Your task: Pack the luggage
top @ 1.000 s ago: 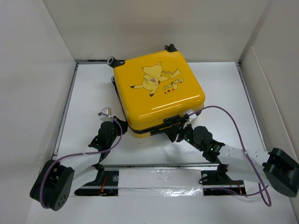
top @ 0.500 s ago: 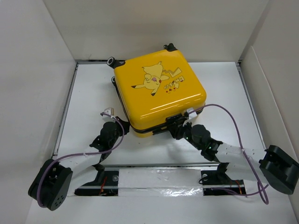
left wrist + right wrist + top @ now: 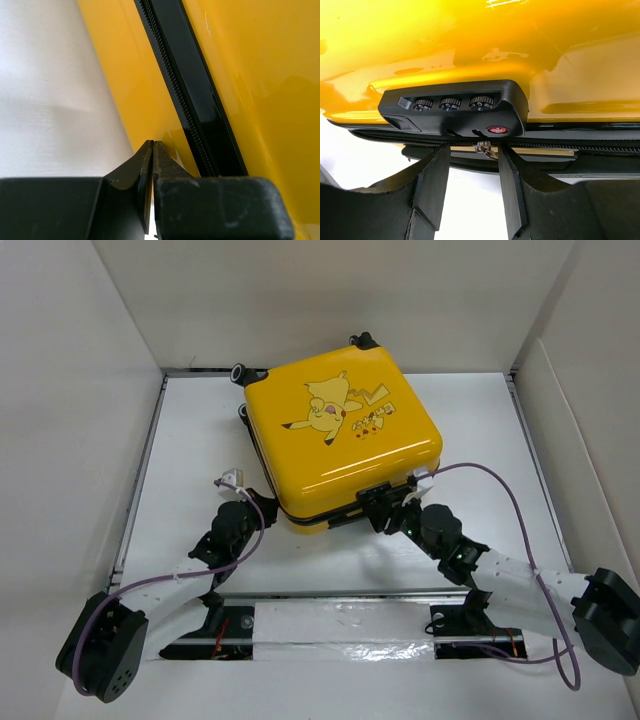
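Lying shut, the suitcase (image 3: 340, 435) has the left gripper (image 3: 152, 146), fingers together, against its side; the right gripper (image 3: 473, 156), fingers apart, seemingly straddles the zipper pull (image 3: 483, 148).

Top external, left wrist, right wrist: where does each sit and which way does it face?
Top external: above and behind the robot, looking down on the luggage; left hand and right hand show.
Left wrist: rides the left hand, shut, facing the zipper.
Right wrist: rides the right hand, open, facing the combination lock.
Shared: both wrist views show the zipper and yellow shell.
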You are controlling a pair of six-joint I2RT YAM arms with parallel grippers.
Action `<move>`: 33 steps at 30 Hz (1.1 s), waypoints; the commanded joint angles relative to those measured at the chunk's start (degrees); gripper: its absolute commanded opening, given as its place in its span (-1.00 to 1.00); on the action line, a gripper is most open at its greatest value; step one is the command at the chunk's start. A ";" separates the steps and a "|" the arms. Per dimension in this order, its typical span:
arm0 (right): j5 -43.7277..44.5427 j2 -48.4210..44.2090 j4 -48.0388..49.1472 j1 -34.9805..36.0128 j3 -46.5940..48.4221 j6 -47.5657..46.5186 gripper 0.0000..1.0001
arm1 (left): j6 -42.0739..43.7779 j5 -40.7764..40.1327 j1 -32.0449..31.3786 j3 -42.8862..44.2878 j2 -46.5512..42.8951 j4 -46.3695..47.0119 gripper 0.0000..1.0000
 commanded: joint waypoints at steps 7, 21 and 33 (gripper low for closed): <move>-2.55 0.74 0.56 -3.41 1.50 -1.49 0.00 | 0.40 4.10 -1.05 3.46 -0.46 4.34 -1.00; -3.18 6.81 6.10 -4.46 4.32 -3.16 -0.85 | 0.49 5.77 -1.05 4.08 0.51 6.45 -1.00; -1.78 9.18 0.32 9.49 8.61 -6.23 -1.00 | 1.10 1.11 -7.46 7.68 2.70 8.47 -1.00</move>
